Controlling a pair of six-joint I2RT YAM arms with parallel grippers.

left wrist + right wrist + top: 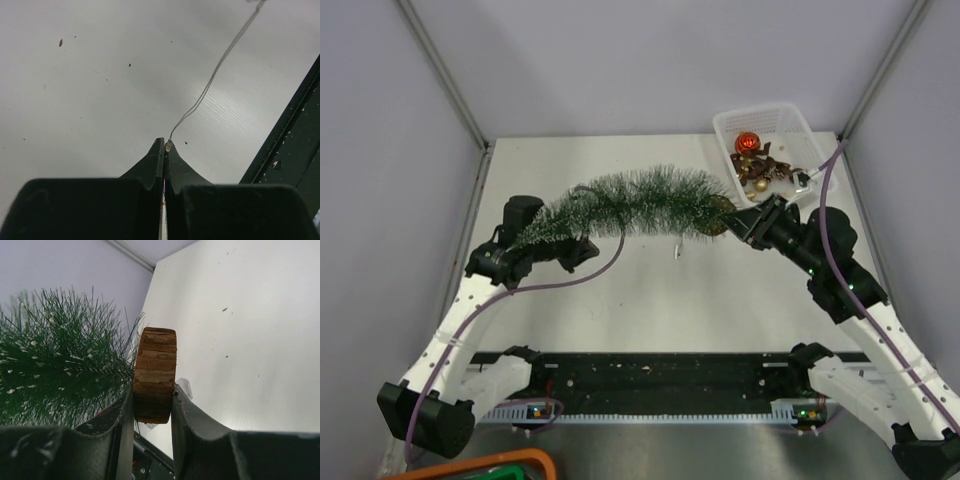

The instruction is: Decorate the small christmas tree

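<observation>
The small christmas tree (630, 205) hangs sideways above the table, bowed in an arch, green bristles with whitish tips. My right gripper (740, 222) is shut on its round wooden base (156, 365), the disc clamped edge-on between both fingers; the bristles (55, 365) fill the left of the right wrist view. My left gripper (578, 250) sits under the tree's tip end. In the left wrist view that gripper (164, 142) is shut on a thin wire (220, 62) with a tiny bulb (169, 145) at the fingertips. The wire runs up and away to the right.
A white basket (800, 125) at the back right holds a red bauble (748, 142) and brown and gold ornaments (765, 170). A small pale piece (675, 250) dangles below the tree's middle. A black rail (650, 375) runs along the near edge. Grey walls enclose the table.
</observation>
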